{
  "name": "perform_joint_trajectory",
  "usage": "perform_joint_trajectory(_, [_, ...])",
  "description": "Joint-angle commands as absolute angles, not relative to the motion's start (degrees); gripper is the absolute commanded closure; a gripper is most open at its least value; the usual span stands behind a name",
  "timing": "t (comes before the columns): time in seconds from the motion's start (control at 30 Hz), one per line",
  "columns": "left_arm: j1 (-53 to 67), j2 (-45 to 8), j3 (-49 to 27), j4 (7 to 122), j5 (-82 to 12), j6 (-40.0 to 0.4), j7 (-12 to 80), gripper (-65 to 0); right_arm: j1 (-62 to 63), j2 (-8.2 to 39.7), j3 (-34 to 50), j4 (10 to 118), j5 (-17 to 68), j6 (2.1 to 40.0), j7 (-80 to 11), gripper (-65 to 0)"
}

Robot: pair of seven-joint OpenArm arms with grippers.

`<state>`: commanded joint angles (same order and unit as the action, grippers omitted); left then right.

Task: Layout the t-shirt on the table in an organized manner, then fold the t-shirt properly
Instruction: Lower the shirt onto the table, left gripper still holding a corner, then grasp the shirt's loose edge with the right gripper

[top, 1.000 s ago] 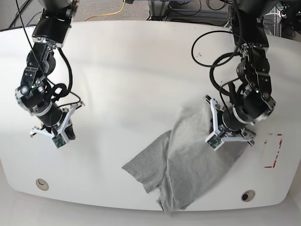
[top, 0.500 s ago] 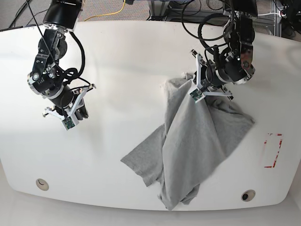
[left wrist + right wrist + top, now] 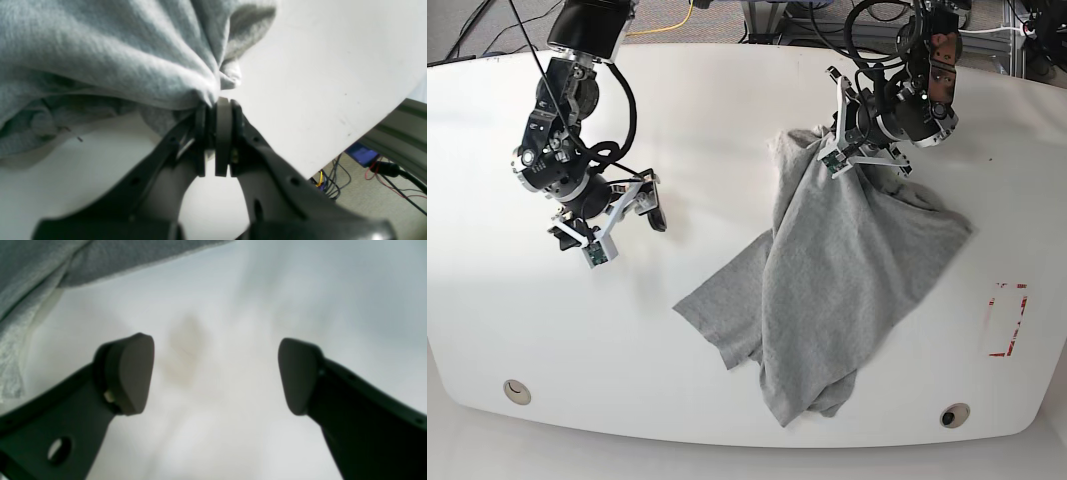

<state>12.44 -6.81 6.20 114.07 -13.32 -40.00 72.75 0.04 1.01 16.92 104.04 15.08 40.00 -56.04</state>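
Note:
The light grey t-shirt [image 3: 847,270] lies crumpled in a long diagonal heap on the white table [image 3: 727,110], from the far right down to the near edge. My left gripper [image 3: 827,150] is shut on a bunched fold at the shirt's far end. In the left wrist view the jaws of that gripper [image 3: 215,103] pinch the grey cloth [image 3: 100,50] just above the table [image 3: 317,83]. My right gripper [image 3: 652,208] hovers open over bare table, left of the shirt. Its wrist view shows the gripper [image 3: 217,373] holding nothing, with a shirt edge [image 3: 50,260] at the upper left.
A red dashed rectangle [image 3: 1007,320] is marked near the right edge. Two round grommet holes [image 3: 517,391] [image 3: 954,414] sit along the near edge. Beyond the far edge lie cables and floor [image 3: 383,166].
My left gripper has carried its pinched fold from the near right toward the far edge, dragging the shirt longer. The right arm has swung inward toward the shirt.

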Motion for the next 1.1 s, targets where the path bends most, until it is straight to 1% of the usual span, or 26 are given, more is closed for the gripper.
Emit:
perform_joint_trajectory(0.1, [12.26,-6.81,6.2,114.07,-13.32,-40.0,72.75,0.0,-0.48,-1.98,15.08,104.04,15.16,40.0,-56.84,-60.7])
perform_joint_trajectory(0.23, [12.18,-6.9,6.2,114.07,-13.23,-40.0,72.75,-4.7,-1.71,-5.41,12.35,104.04,15.16,40.0,-57.1,-60.7])
perform_joint_trajectory(0.3, [12.18,-7.6,6.2,114.07,-13.32,-40.0,72.75,-5.6,-1.71,-6.29,11.74,103.87,15.08,40.0,-56.92,-60.7])
perform_joint_trajectory(0.37, [12.18,-8.31,6.2,114.15,-13.49,-40.0,72.75,-5.0,-1.27,-6.81,11.91,103.6,15.08,40.0,-56.75,-60.7])
perform_joint_trajectory(0.47, [12.18,-8.57,6.02,114.15,-13.32,-40.0,72.75,0.0,0.92,-7.08,12.18,101.49,15.08,40.0,-55.52,-60.7])
perform_joint_trajectory(0.67, [12.35,-8.66,3.56,114.15,-13.49,-40.0,72.75,0.0,6.46,-7.08,16.57,91.56,15.08,40.0,-52.0,-60.7])
perform_joint_trajectory(0.87, [12.18,-9.19,3.3,114.15,-13.58,-40.0,72.75,0.0,12.44,-7.08,20.18,81.27,14.99,40.0,-50.15,-60.6])
perform_joint_trajectory(1.1, [12.09,-9.71,3.65,114.15,-13.67,-40.0,72.75,0.0,17.36,-6.9,21.23,69.85,14.55,40.0,-44.0,-60.6])
